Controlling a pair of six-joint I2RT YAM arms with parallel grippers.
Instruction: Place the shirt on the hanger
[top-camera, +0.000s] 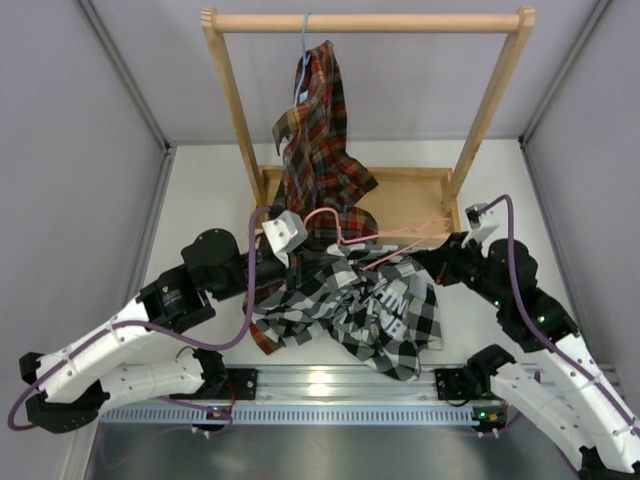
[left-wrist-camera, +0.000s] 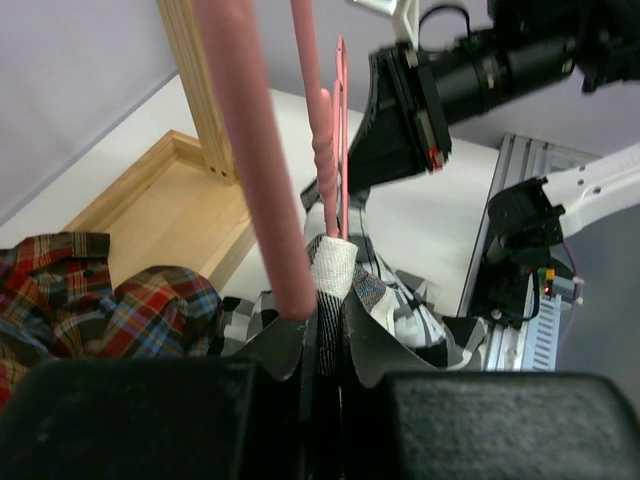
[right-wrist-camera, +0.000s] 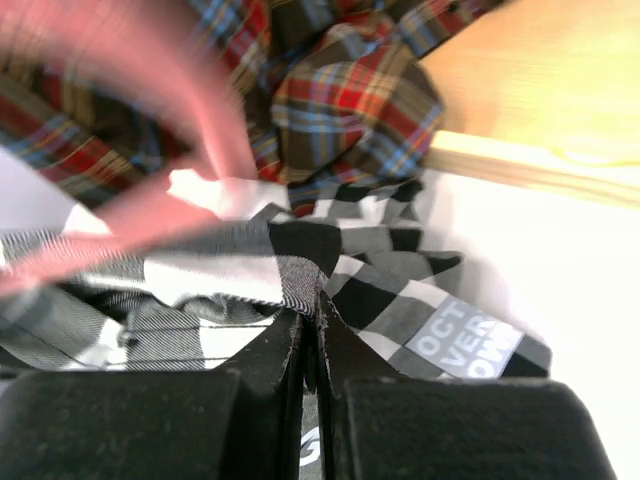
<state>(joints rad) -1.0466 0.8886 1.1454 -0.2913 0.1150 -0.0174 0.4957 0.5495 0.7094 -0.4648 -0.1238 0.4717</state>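
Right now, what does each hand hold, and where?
Left hand: shut on a fold of the black-and-white checked fabric shirt, beside the thin pink wire hanger. Right hand: the shirt's edge near its grey label.

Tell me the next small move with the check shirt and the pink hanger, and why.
Probably draw the right hand slightly outward to spread the black-and-white check fabric shirt. Both hands are shut on it, the left hand right beside the thin pink wire hanger. The shirt lies bunched on the table, and the hanger seems to have one end inside it, the other sticking out.
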